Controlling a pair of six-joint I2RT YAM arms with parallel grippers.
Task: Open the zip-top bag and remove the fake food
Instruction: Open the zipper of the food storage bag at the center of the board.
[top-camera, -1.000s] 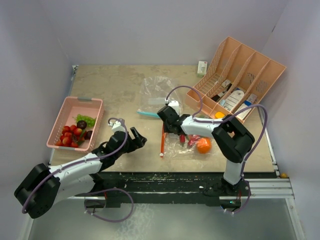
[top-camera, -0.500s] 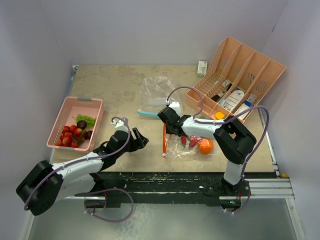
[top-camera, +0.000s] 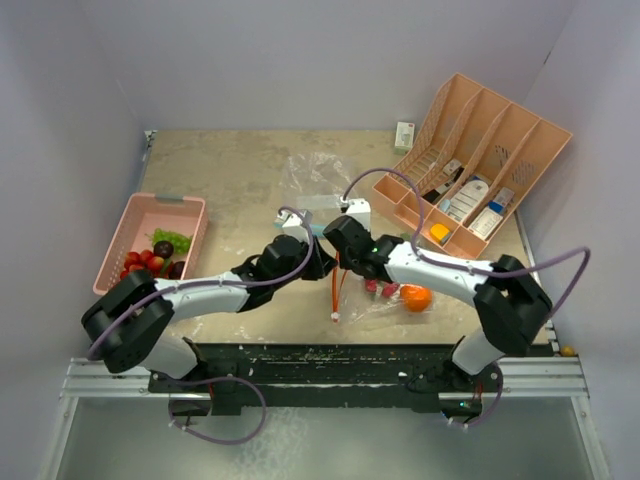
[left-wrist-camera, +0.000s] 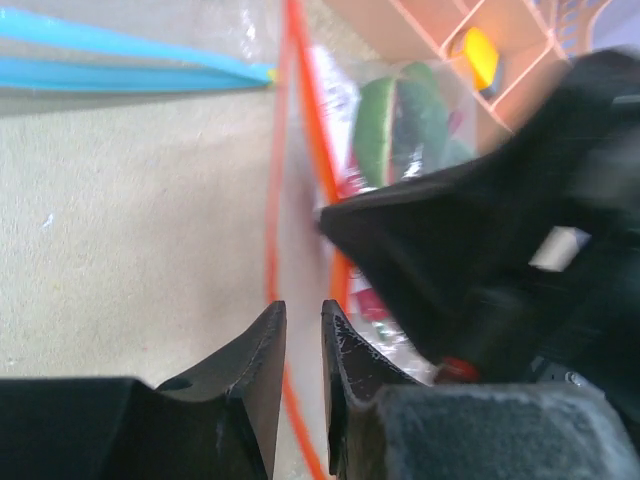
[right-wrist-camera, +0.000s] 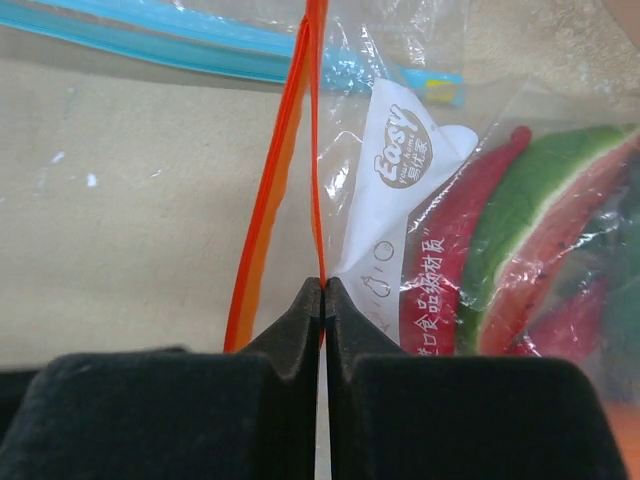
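The right gripper (right-wrist-camera: 323, 285) is clamped on one orange lip (right-wrist-camera: 314, 150) of the bag (right-wrist-camera: 420, 130), which lies on the table (top-camera: 220, 180) between the two arms. The left gripper (left-wrist-camera: 303, 312) sits just beside it, its fingers nearly together and the other lip (left-wrist-camera: 272, 230) running into the narrow gap; whether it is pinched cannot be told. Inside the bag are a watermelon slice (right-wrist-camera: 545, 215), a chili (right-wrist-camera: 470, 215) and an orange (top-camera: 416, 297). The pink basket (top-camera: 165, 215) at left holds tomatoes (top-camera: 135, 268)
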